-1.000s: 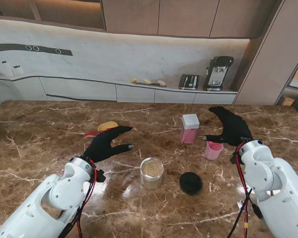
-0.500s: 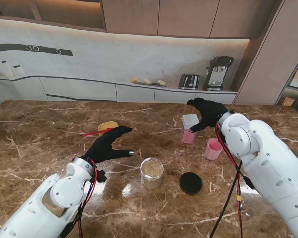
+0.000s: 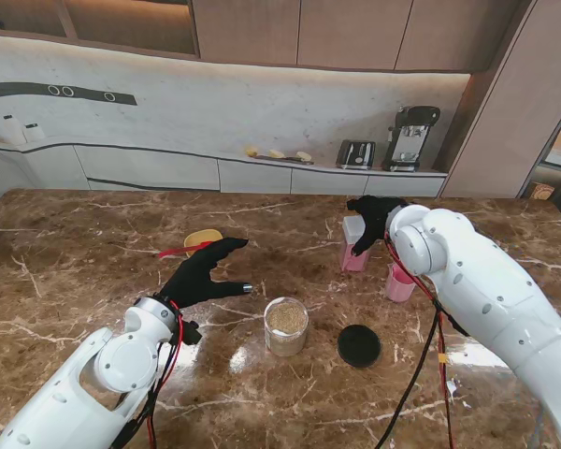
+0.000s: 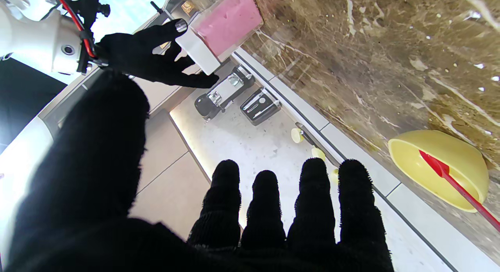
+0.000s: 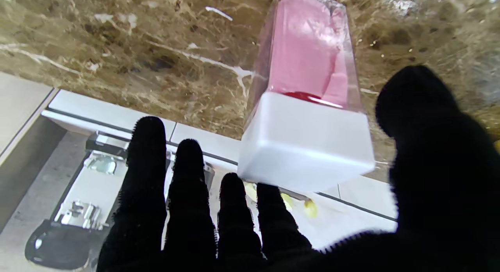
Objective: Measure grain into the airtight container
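One pink airtight container (image 3: 356,245) stands between the right hand's (image 3: 372,219) spread fingers.

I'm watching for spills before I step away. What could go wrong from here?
The right hand is open, fingers spread around the white lid of the tall pink container; a sideways nudge could tip it. The pink cup stands close beside the right arm and could be knocked over.

Back counter behind the marble table

On the pale counter (image 3: 168,168), a black coffee machine (image 3: 411,137) stands at 2 o'clock, a dark toaster (image 3: 356,153) just beside it at 1 o'clock, small yellow pieces (image 3: 279,153) at 12 o'clock, white bottles (image 3: 19,129) at 10 o'clock; wooden cabinets (image 3: 355,33) above.
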Motion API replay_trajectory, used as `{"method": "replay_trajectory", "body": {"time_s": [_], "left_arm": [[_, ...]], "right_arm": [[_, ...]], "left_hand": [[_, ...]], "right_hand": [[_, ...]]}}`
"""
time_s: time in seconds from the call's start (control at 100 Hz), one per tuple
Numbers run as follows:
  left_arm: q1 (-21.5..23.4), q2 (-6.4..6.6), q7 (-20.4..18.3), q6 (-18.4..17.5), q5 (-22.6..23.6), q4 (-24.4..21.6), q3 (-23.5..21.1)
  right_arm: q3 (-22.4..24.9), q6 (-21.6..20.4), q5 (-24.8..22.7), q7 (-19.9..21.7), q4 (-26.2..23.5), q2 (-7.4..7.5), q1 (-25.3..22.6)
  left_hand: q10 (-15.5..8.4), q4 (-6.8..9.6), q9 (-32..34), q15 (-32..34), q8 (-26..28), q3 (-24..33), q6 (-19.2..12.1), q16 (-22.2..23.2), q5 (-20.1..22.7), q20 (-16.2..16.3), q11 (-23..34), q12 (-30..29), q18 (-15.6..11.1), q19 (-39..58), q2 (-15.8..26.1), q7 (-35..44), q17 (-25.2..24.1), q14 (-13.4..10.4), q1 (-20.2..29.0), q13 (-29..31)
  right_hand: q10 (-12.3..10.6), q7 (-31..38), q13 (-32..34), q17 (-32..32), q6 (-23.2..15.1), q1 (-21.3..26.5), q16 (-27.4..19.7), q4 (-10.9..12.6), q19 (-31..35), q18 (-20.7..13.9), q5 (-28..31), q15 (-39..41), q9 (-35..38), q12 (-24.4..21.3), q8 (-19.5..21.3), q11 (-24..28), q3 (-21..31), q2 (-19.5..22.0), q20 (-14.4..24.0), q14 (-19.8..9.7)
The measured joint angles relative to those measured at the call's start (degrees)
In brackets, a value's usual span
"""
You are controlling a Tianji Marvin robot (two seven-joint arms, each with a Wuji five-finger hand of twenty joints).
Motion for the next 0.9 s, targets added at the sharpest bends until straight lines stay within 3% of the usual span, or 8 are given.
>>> {"method": "replay_trajectory", "body": {"time_s": [0.17,0.37,0.42,0.47,0.53,0.58,0.7,0.9], "left_arm": [[0.26,0.01,-0.08,0.16,0.32,-0.03,-0.14],[0.52,0.02,-0.09,0.3,0.69,0.09,-0.17],[0.56,0.03,-0.08,0.32,0.77,0.11,-0.17],[0.59,0.03,-0.08,0.37,0.78,0.11,-0.17],[0.6,0.03,-0.08,0.42,0.84,0.11,-0.2],[0.61,0.03,-0.08,0.45,0.87,0.11,-0.25],[0.62,0.03,0.24,0.47,1.11,0.26,-0.3],[0.7,0.01,0.57,0.59,1.49,0.53,-0.39]], "right_arm": [[-4.73,1.23,2.9,-2.2,3.88,-0.4,2.64],[-7.75,1.36,5.56,-6.05,7.18,-1.28,4.26],[-8.09,1.21,5.67,-7.48,7.92,-1.56,4.52],[-8.26,1.12,6.0,-8.82,8.64,-1.87,4.65],[-8.33,0.99,6.9,-9.79,9.33,-2.2,4.71],[-8.32,0.57,8.22,-10.9,10.01,-2.5,4.72],[-7.84,-0.09,10.51,-13.4,11.49,-3.28,4.62],[-4.64,-0.85,11.19,-18.13,11.99,-4.44,2.76]], "left_hand": [[0.0,0.0,0.0,0.0,0.0,-0.58,-0.01,0.0,0.0,0.0,0.0,-0.01,0.41,0.0,0.6,0.0,0.01,0.0,-0.02,0.0],[0.04,0.0,0.01,0.0,0.0,-2.86,-0.01,0.0,0.0,0.0,0.0,-0.01,0.44,0.0,1.14,0.0,0.01,0.0,-0.02,0.0],[0.04,0.0,0.01,0.0,0.0,-2.86,-0.01,0.0,0.02,0.0,0.0,-0.01,0.44,0.0,2.1,0.0,0.01,0.0,-0.02,0.0],[0.05,0.0,0.01,0.0,0.0,-2.86,-0.01,0.0,0.05,0.0,0.0,0.0,0.45,0.0,2.17,0.0,0.01,0.0,-0.02,0.0],[0.05,0.0,0.01,0.0,0.0,-3.52,-0.01,0.0,0.07,0.0,0.0,-0.01,0.45,0.0,2.21,0.0,0.01,0.0,-0.02,0.0],[0.06,0.0,0.01,0.0,0.0,-3.52,-0.01,0.0,0.19,0.0,0.0,-0.01,0.45,0.0,2.22,0.0,0.16,0.0,-0.02,0.0],[0.17,0.0,0.02,0.0,0.0,-3.55,0.81,0.0,1.68,0.05,0.0,-0.01,0.46,0.79,2.22,0.02,0.78,0.0,-0.02,0.0],[0.29,0.0,0.02,0.0,0.0,-4.22,1.34,0.0,1.68,0.12,0.0,0.0,0.46,1.32,2.26,0.02,0.7,0.0,-0.01,0.0]], "right_hand": [[-1.75,7.68,6.88,6.16,-0.54,0.15,4.98,0.0,6.07,-1.84,0.45,6.92,4.37,4.94,4.34,8.73,-0.77,0.0,-1.78,-1.88],[-4.09,16.28,16.79,14.7,-3.06,7.08,11.51,0.0,15.3,-4.59,11.12,18.12,16.95,9.69,6.87,16.35,-1.44,-2.31,-2.52,-5.15],[-4.65,18.89,19.4,16.9,-5.19,8.07,12.79,0.0,17.87,-5.21,15.3,20.5,20.88,10.33,7.59,17.4,-0.43,-3.5,-2.54,-5.81],[-4.9,21.88,22.1,18.89,-6.87,9.48,13.5,-1.66,20.46,-5.26,18.9,22.77,25.14,11.02,8.15,17.91,1.41,-5.93,-3.12,-5.96],[-4.94,25.68,24.9,21.26,-9.45,6.76,14.28,-4.11,23.03,-5.65,24.37,24.92,29.53,11.39,8.18,17.92,14.99,-16.6,-3.83,-5.84],[-4.54,26.99,27.39,23.53,-10.12,6.16,15.02,-5.47,24.82,-5.67,26.69,26.48,32.04,12.02,8.18,17.88,19.58,-20.99,-3.85,-5.81],[-3.29,28.4,31.71,27.45,-10.12,6.8,16.31,-12.02,27.58,-5.71,29.61,27.91,36.63,15.52,6.67,15.23,19.98,-23.81,-3.93,-5.67],[-2.54,33.12,37.36,32.3,-10.12,8.78,16.38,-13.37,31.09,-4.9,31.82,30.23,42.47,16.89,-2.62,10.18,17.12,-25.57,-4.59,-5.28]]}}
